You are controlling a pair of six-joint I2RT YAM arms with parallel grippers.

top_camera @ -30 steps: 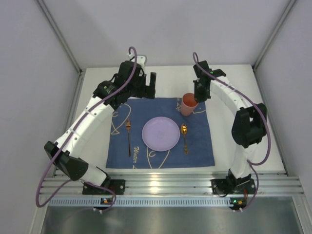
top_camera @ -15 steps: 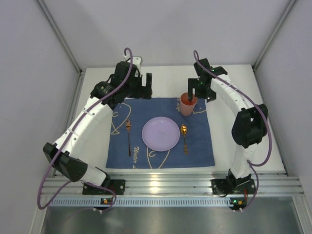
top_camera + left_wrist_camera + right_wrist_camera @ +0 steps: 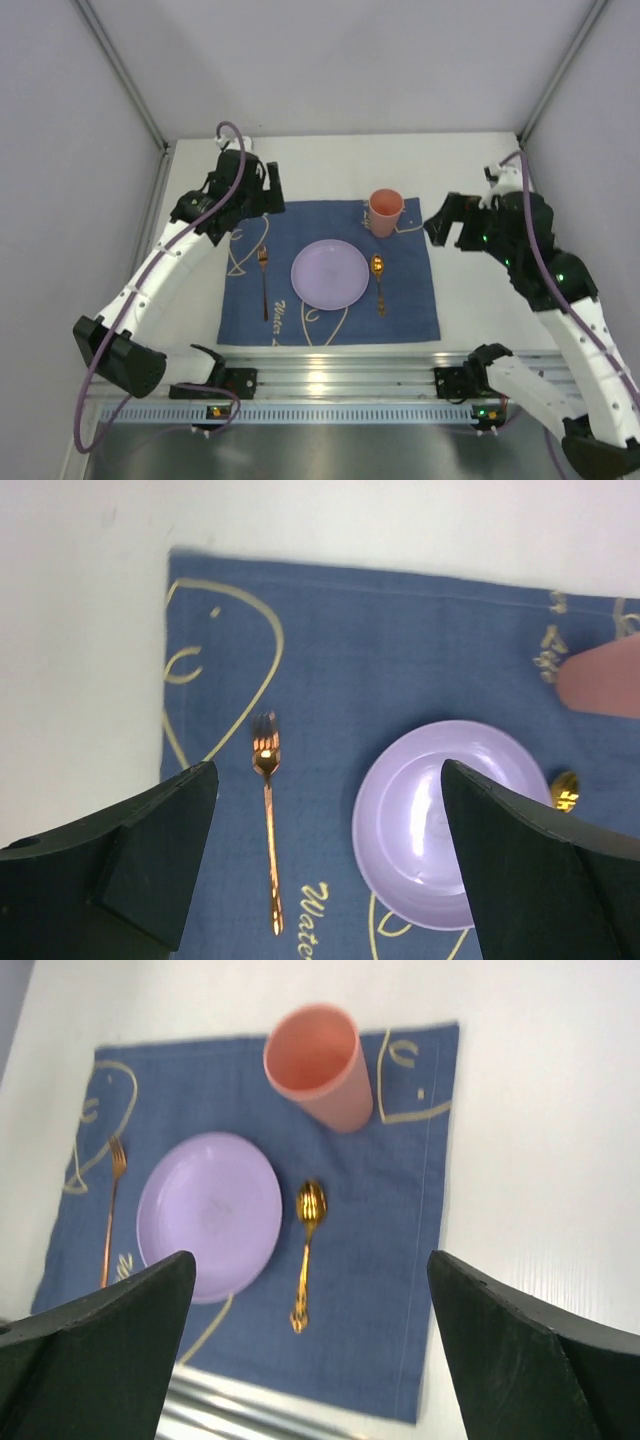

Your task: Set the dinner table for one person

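– While both arms hover, where does the white dinner table (image 3: pixel 335 160) lie?
– Beneath them: left gripper (image 3: pixel 272 192) at the lilac plate's (image 3: pixel 330 274) ten o'clock, right gripper (image 3: pixel 440 222) at two, both spread wide, gripping nothing.
– And the blue placemat (image 3: pixel 410 300)?
– It bears the plate, with fork (image 3: pixel 264 285) at nine, spoon (image 3: pixel 378 270) at three, upright pink cup (image 3: pixel 385 208) at one.

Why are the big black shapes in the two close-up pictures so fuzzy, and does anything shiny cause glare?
Left wrist view: those are the left fingers, too close to the lens to focus; the fork glints. Right wrist view: the right fingers blur likewise, the spoon shines. Top view: even light, one bright reflection on the aluminium rail.
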